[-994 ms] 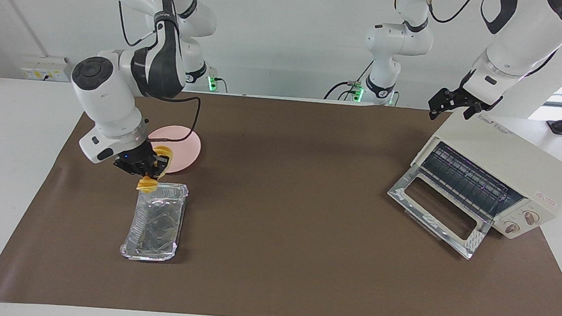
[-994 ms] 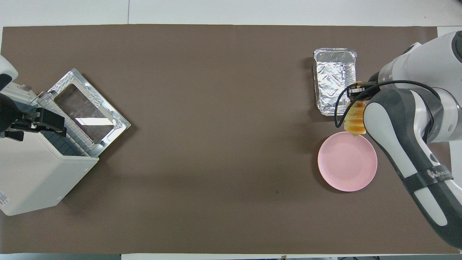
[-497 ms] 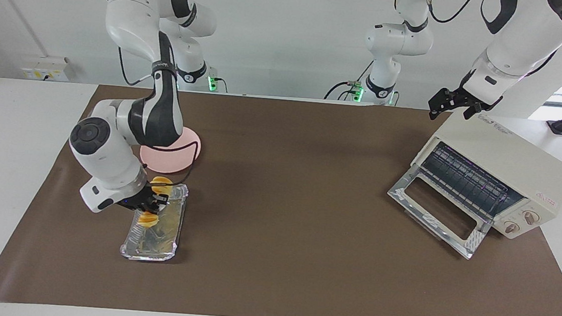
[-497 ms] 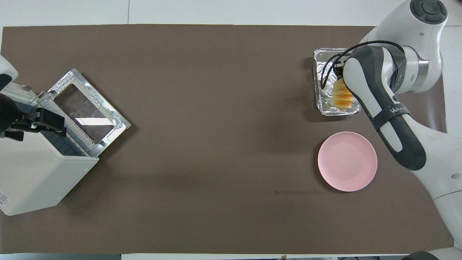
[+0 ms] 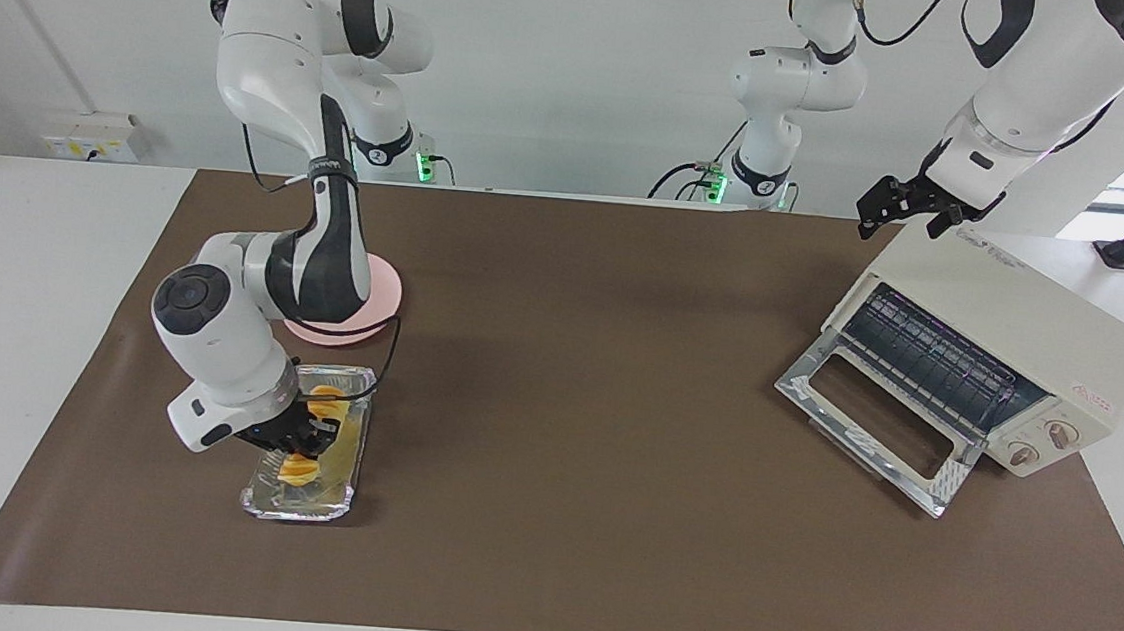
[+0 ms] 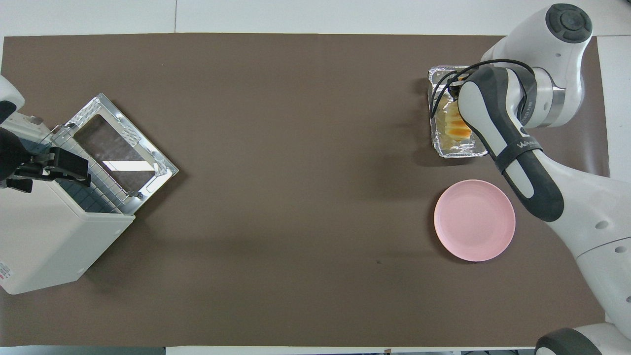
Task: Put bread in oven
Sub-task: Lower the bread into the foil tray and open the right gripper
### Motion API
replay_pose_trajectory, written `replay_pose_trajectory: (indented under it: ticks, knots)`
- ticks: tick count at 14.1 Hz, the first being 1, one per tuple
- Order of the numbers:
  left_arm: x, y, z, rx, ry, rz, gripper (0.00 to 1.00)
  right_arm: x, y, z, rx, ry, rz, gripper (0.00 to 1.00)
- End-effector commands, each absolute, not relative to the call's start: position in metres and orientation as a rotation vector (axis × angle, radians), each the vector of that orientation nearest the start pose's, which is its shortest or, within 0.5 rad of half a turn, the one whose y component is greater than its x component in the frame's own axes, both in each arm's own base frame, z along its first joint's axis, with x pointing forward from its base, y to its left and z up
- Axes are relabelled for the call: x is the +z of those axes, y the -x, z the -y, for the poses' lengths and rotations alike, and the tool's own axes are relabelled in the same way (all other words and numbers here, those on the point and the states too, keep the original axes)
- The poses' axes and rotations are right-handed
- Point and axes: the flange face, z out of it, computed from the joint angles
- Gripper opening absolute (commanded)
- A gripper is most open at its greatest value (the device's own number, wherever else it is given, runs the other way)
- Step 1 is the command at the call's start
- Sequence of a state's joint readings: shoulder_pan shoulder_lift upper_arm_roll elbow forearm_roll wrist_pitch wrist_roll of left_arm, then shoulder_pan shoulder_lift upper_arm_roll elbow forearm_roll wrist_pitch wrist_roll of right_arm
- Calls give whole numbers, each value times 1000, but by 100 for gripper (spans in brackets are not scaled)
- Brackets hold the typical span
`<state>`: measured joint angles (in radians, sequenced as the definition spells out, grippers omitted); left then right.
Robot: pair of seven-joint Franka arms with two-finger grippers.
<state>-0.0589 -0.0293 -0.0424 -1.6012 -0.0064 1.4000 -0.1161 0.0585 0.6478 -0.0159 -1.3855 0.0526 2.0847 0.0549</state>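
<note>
At the right arm's end of the table, the right gripper [image 5: 304, 436] is down in the crinkled foil tray [image 5: 344, 486], clenched around the yellow-orange bread [image 5: 323, 404], which lies lengthwise inside the tray with one end showing on each side of the fingers. In the overhead view the arm's dark forearm covers much of the tray, and only part of the loaf shows past it. A round pink plate [image 5: 385, 294] sits on the brown mat [image 5: 565, 406] just beside the tray and nearer to the robots, partly hidden by the arm. Well apart, at the left arm's end of the table, the cream-white oven [image 5: 1012, 336] stands with its glass door [image 5: 875, 415] dropped open onto the mat and its wire rack showing. The left gripper [image 5: 907, 207] waits high over the oven's open front, its fingers spread and holding nothing.
</note>
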Motion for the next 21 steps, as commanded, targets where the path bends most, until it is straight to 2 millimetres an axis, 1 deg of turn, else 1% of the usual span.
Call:
replay_pose_trajectory:
  ticks: [1,3,4,5,6,7,9,10,12,13,14,16,17,18,20,21]
  knots:
    - [617,-518,52,264,3132,41,100,312,-718,-38,-82,3086,-23,0]
    - [617,-518,52,264,3132,41,100,313,-717,-36,-87,3087,-27,0]
    - [617,-518,52,264,3132,41,100,314,-717,-36,-87,3087,-27,9]
    - [617,-518,52,264,3132,41,100,314,-717,-35,-87,3087,-30,74]
    - [617,-518,52,264,3132,41,100,316,-718,-32,-85,3087,-36,100]
    - [617,-518,52,264,3132,41,100,320,-719,-30,-90,3088,-39,100]
    - [617,-518,52,264,3132,41,100,337,-723,-31,-97,3082,-41,100]
    - [617,-518,52,264,3132,38,100,339,-722,-33,-78,3081,-34,100]
    - [616,-518,52,267,3131,41,100,340,-722,-28,-64,3087,-38,100]
    - [617,-518,52,264,3132,41,100,348,-727,-26,-92,3080,-45,100]
    - [617,-518,52,264,3132,41,100,355,-730,-20,-106,3072,-66,100]
    - [617,-518,52,264,3132,41,100,358,-732,0,-85,3076,-80,100]
    - [617,-518,52,264,3132,41,100,358,-732,5,-87,3084,-38,100]
    - [617,-518,52,264,3132,41,100,359,-733,6,-104,3088,-4,100]
    - [617,-518,52,264,3132,41,100,355,-732,14,-124,3095,6,100]
    - [617,-518,52,264,3132,41,100,347,-729,16,-113,3099,14,100]
